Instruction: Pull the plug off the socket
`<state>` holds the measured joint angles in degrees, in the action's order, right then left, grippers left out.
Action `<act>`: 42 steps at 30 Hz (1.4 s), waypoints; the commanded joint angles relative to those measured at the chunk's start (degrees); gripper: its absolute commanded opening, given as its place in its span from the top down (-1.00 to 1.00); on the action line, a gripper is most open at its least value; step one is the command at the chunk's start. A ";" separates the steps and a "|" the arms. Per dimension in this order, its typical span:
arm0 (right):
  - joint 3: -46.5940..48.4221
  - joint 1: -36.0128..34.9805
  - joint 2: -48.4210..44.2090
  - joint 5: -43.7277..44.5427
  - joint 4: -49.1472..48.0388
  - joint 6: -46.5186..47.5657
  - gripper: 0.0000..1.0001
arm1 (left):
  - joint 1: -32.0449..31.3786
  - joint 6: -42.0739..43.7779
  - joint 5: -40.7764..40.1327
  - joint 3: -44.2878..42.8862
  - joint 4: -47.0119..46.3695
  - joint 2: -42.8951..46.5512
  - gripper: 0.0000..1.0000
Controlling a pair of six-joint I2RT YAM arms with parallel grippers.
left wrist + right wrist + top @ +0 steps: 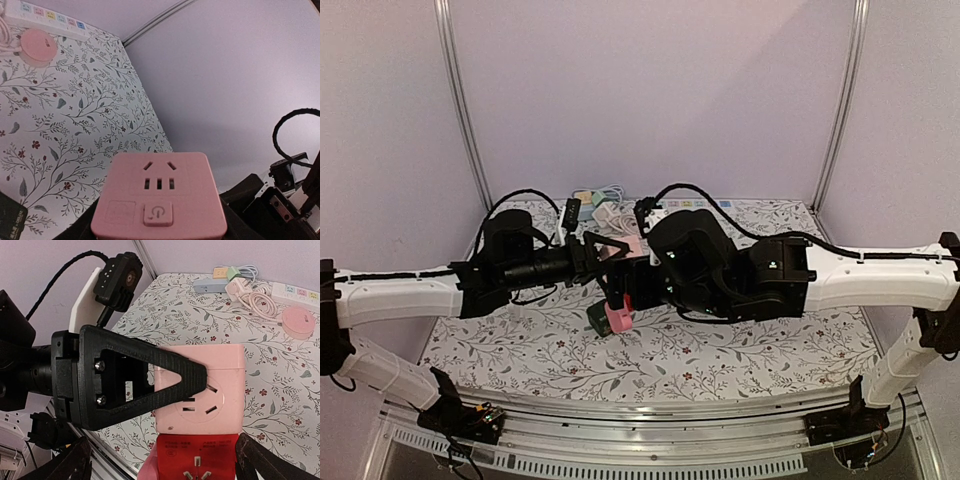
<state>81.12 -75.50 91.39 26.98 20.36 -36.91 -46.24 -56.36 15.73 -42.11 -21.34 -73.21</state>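
Plug (pixel 192 460) red, looks seated in the pink socket cube (pixel 200 390), up off the tabletop (pixel 280 405) | left fingers (pixel 185 374) clamped on the cube | right fingers (pixel 265 465) spread wide around the plug, no grip yet | risk: if we close off-centre and yank, the cube twists out of the left grip

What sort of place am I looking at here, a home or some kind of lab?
Likely a robot test booth: plain walls on metal posts, two arms bolted to a rail, a floral-covered table with power strips.
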 commanded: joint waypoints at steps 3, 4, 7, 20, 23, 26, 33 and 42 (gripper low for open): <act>1.59 -0.57 4.68 0.33 0.66 1.25 -0.87 | 0.10 -1.49 2.01 -2.67 -5.55 -0.38 0.98; 1.40 -0.56 4.69 0.02 0.79 1.79 -0.86 | 0.07 -1.70 1.86 -2.82 -5.51 -0.37 0.98; 0.93 -0.68 4.63 -1.40 1.20 2.91 -0.90 | 0.10 -2.09 2.02 -3.11 -5.62 -0.40 0.98; -3.01 -0.67 1.79 4.48 8.27 3.68 -0.98 | 0.22 -1.33 3.16 -3.21 -3.41 0.42 0.98; -5.51 -0.57 -0.93 4.32 7.34 2.52 -0.98 | 0.44 -0.74 2.35 -2.86 -1.80 1.40 0.98; -6.10 -0.60 -1.48 0.83 4.64 2.69 -0.97 | 0.45 -0.58 2.36 -2.72 -1.66 2.02 0.97; -3.69 -0.64 2.81 -2.81 3.87 4.04 -0.97 | 0.58 0.64 3.48 -3.71 0.17 2.83 0.97; -1.08 -0.61 5.26 0.01 3.98 5.28 -0.97 | 0.61 0.67 5.59 -4.19 1.07 2.76 0.97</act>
<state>77.36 -76.12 94.39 24.97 23.20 -32.95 -46.04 -55.46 18.94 -44.16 -18.17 -72.25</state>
